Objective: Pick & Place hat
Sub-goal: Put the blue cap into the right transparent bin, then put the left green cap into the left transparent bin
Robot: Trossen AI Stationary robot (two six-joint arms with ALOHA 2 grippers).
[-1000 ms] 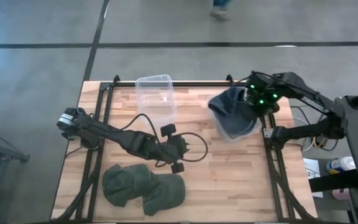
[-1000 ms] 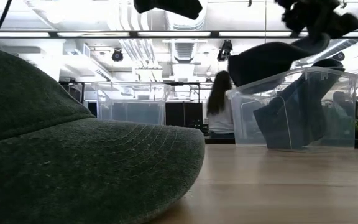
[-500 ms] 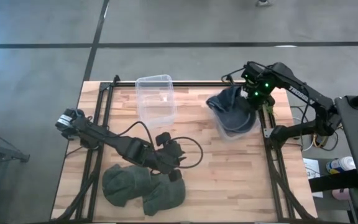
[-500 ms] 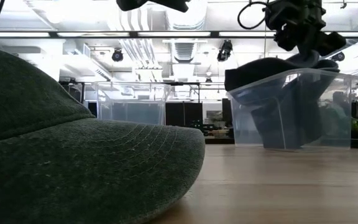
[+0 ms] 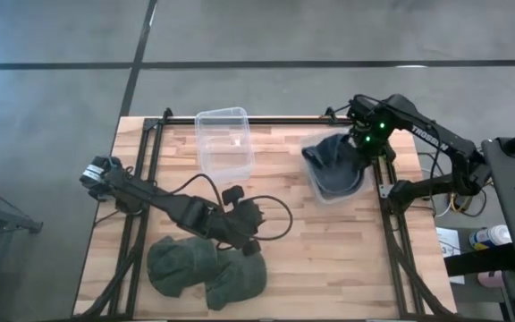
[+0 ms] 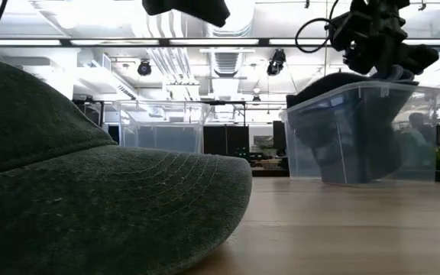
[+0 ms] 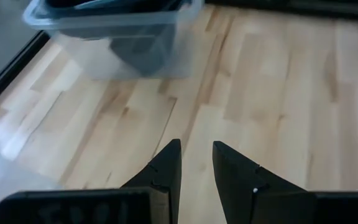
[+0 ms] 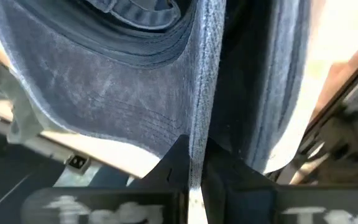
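Note:
A blue-grey hat [image 5: 333,167] sits in a clear bin [image 5: 327,199] at the table's far right; in the low view its crown [image 6: 334,84] rises just above the bin's rim. My right gripper [image 5: 366,143] [image 8: 195,169] stands over the bin's right side, shut on the hat. Two dark green hats [image 5: 206,268] lie flat on the table near the near edge, and one fills the low view's foreground [image 6: 90,191]. My left gripper [image 5: 259,220] [image 7: 196,168] hovers just beyond them, fingers a narrow gap apart, holding nothing. My right gripper pinches an edge of the blue hat's cloth [image 8: 199,134] between its two fingers, coming from above and pointing down. The hat hangs below the fingers inside the bin, its cloth slack. One layer or several, I cannot tell.
A second clear bin [image 5: 224,139] stands empty at the table's far middle. Bare wood lies between the two bins and the green hats [image 5: 329,250]. A black cable loops beside my left arm [image 5: 280,215]. Black frame rails run along the table's left and right sides.
My right gripper has shifted slightly toward the far edge and come down over the bin, still shut on the blue hat. The hat, draped over the bin's rim with its brim sticking out, has sunk mostly inside. My left gripper has drifted toward the green hats.

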